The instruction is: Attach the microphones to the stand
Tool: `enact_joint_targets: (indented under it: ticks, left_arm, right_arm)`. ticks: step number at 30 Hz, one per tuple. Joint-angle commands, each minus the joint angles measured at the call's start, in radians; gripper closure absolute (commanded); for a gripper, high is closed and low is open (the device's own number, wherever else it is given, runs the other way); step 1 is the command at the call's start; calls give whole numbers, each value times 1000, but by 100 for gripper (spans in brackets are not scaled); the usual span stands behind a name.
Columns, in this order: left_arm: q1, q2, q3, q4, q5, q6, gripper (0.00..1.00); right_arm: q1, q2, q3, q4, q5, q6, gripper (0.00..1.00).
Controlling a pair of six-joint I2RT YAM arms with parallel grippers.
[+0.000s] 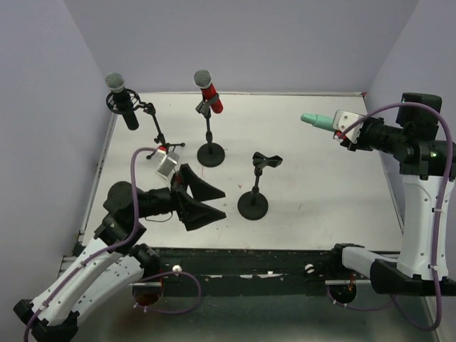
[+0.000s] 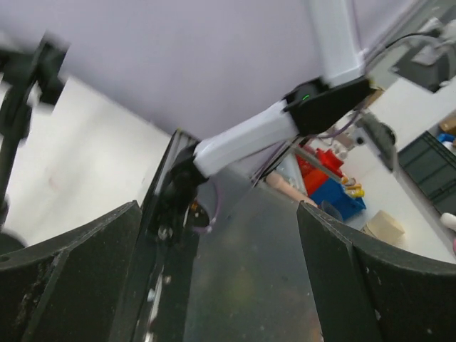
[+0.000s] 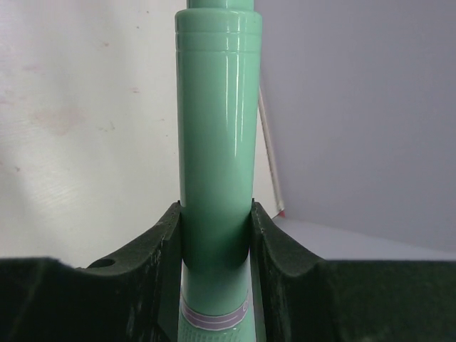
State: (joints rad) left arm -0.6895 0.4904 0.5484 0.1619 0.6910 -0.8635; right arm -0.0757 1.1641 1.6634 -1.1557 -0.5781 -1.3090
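Above the desk (image 1: pixel 320 192) the left claw (image 1: pixel 225 203) is held high, left of the middle. It is released, its two black fingers (image 1: pixel 206 189) splayed wide. The left wrist view shows the same claw (image 2: pixel 221 285) with nothing between the pads, only the desk's near rail and the white link of the other arm beyond.

Just past those fingertips, near the middle of the desk, stands a short stand (image 1: pixel 254 187) on a round base, topped by a black clip (image 1: pixel 267 160).

Farther back and to the left, the red microphone (image 1: pixel 209 92) sits in the clip of a second round-based stand (image 1: pixel 211 153), silver head up. At the far left corner the black microphone (image 1: pixel 122 100) rests in a ring mount on a boom stand (image 1: pixel 158 132), silver head uppermost.

On the far right, the right claw (image 1: pixel 338 127) is clenched on the mint-green microphone (image 1: pixel 317 120), holding it above the desk with its free end pointing left. It is well apart from the short stand. In the right wrist view the claw (image 3: pixel 215 242) presses both pads (image 3: pixel 160 256) against the sides of the green body (image 3: pixel 217 107), and the smooth handle runs out past the fingertips.
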Motion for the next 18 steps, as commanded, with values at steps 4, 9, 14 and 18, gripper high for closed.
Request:
enact_joint_targets:
  ticks: [4,9,14,18]
  left_arm:
    - [1,382,569,-231,183,69,2]
    - [-18,670,833,-248,289,-15,2]
    - [-111,920,1137,-407,268,38,2]
    - [-134,1083,1343,-510,231,43,2]
  right_arm:
    - [-2,39,137,-263,-135,-384,95]
    - [-3,-32,90,-260,-180,-588,93]
    - [-1,-76,104,-252,-219,-676,92]
    - [-2,-89,131,-265,-235,-702,92]
